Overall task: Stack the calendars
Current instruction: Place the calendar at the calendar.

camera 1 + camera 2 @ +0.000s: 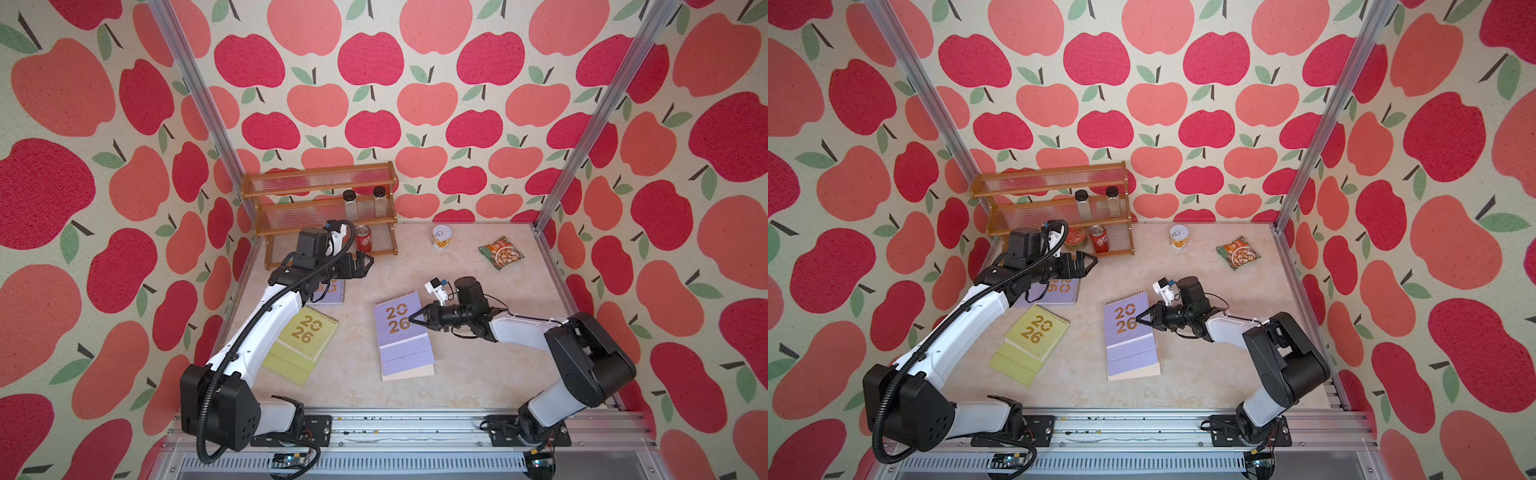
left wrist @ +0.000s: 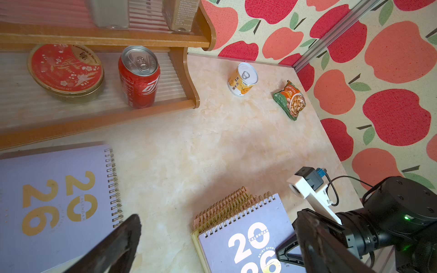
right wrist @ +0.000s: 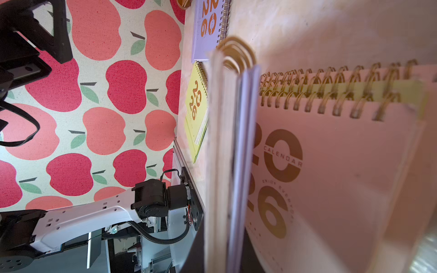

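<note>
Pinching the lilac calendar [image 1: 399, 336], seemingly raised, in the right tool [image 1: 412, 320]; squaring its spirals over the pink calendar [image 3: 331, 177]; leaving the left tool [image 1: 365, 264] wide.

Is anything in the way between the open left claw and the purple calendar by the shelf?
Nothing visible. The left gripper hangs open by the lilac calendar, whose cover lies bare; the wooden shelf stands close behind.

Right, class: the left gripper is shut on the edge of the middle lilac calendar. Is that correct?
No: it is the right gripper that is shut on the edge of the middle lilac calendar, as both top views show. The left gripper hangs open near the wooden rack.
</note>
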`<control>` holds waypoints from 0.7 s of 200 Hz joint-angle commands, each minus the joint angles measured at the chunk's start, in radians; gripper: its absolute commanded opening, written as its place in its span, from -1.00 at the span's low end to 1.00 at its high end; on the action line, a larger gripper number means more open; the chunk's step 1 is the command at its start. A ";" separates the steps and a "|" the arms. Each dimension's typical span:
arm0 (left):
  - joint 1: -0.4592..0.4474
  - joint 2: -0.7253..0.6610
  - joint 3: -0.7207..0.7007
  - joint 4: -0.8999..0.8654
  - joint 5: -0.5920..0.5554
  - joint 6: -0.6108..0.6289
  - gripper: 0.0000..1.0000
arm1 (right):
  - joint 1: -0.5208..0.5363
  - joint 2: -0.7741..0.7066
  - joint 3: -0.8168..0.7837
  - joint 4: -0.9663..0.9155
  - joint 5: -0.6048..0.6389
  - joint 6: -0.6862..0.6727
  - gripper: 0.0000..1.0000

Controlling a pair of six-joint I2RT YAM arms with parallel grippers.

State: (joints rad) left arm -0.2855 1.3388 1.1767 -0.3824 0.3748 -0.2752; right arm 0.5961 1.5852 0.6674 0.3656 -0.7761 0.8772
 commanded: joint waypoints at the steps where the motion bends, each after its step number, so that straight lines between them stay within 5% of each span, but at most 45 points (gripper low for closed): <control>1: 0.006 0.008 0.000 0.014 0.019 -0.013 0.99 | 0.013 -0.029 -0.010 0.005 -0.006 0.004 -1.00; 140: 0.006 0.010 0.001 0.011 0.024 -0.010 0.99 | 0.035 -0.061 -0.021 -0.071 0.101 -0.029 -1.00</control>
State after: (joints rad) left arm -0.2855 1.3434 1.1767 -0.3824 0.3817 -0.2779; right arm 0.6285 1.5379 0.6559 0.2886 -0.7036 0.8574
